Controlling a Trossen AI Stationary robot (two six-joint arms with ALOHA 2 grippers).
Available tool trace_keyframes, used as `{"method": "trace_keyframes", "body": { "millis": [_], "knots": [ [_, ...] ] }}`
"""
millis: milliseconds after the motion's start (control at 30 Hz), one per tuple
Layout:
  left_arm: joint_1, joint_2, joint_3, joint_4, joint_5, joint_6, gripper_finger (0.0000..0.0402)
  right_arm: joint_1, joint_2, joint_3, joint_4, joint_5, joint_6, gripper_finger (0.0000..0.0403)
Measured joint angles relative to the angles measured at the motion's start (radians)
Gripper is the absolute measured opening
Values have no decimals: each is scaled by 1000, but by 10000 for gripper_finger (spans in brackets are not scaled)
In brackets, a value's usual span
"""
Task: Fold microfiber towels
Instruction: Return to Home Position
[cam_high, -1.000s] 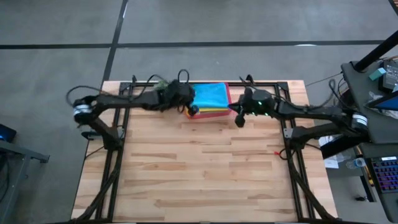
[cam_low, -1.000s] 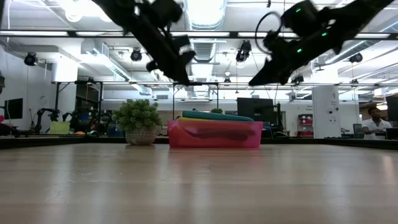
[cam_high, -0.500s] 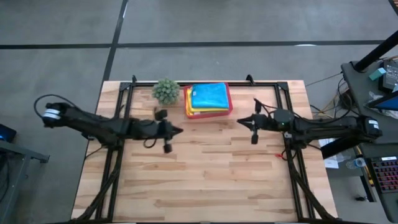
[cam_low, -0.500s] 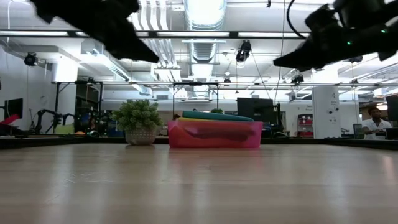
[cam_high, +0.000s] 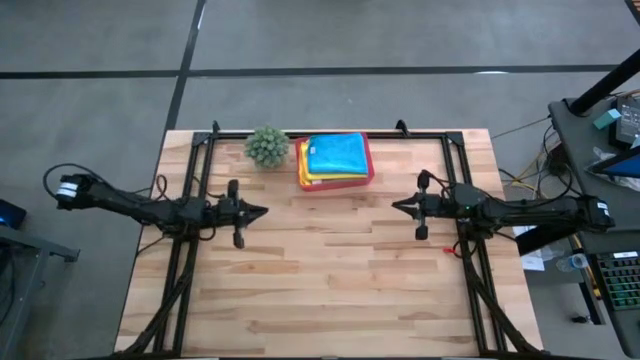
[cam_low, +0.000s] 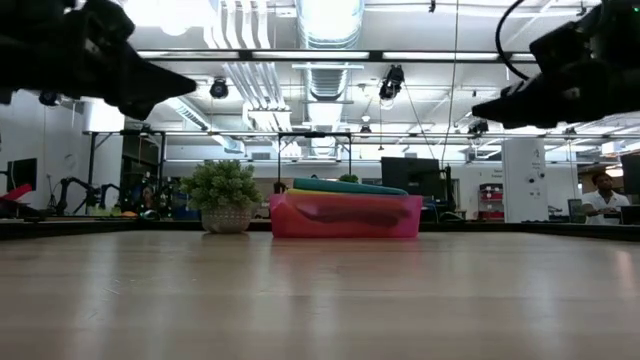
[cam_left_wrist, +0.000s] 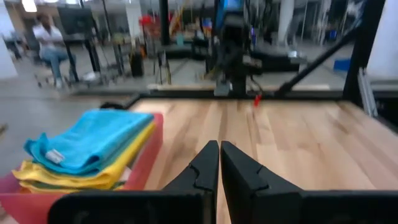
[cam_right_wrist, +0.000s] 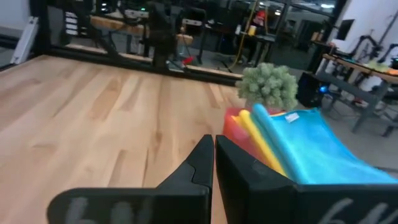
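Note:
The microfiber towels lie folded in a stack in the pink tray at the table's far middle; a teal blue towel is on top, with yellow ones under it. My left gripper is shut and points level toward the table's right, above the left side, holding nothing. My right gripper is shut and points level toward the left, above the right side, holding nothing. Both are nearer than the tray.
A small round green plant stands left of the tray by the far edge. Black frame rails run along the table's left, right and far sides. The bare wood spreads from the middle to the near edge.
Both arms have drawn back from the tray, coming toward the near edge. My left gripper has gone toward the table's left, my right gripper toward its right. Each has tipped up from slanting down to level. Both stay shut. The towels have not moved.

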Motion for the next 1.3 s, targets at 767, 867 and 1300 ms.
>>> {"method": "trace_keyframes", "body": {
  "millis": [767, 867, 1300],
  "knots": [
    [-1, -129, -106, 130, 12, 174, 3, 108, -161, -41, 153, -171, 23, 8],
    [-1, -131, -106, 130, 11, 174, 3, 157, -218, -41, 92, -165, 15, 8],
    [0, -38, -104, 163, -52, 173, 3, 199, -420, -42, -61, -137, -70, 8]
  ]
}}
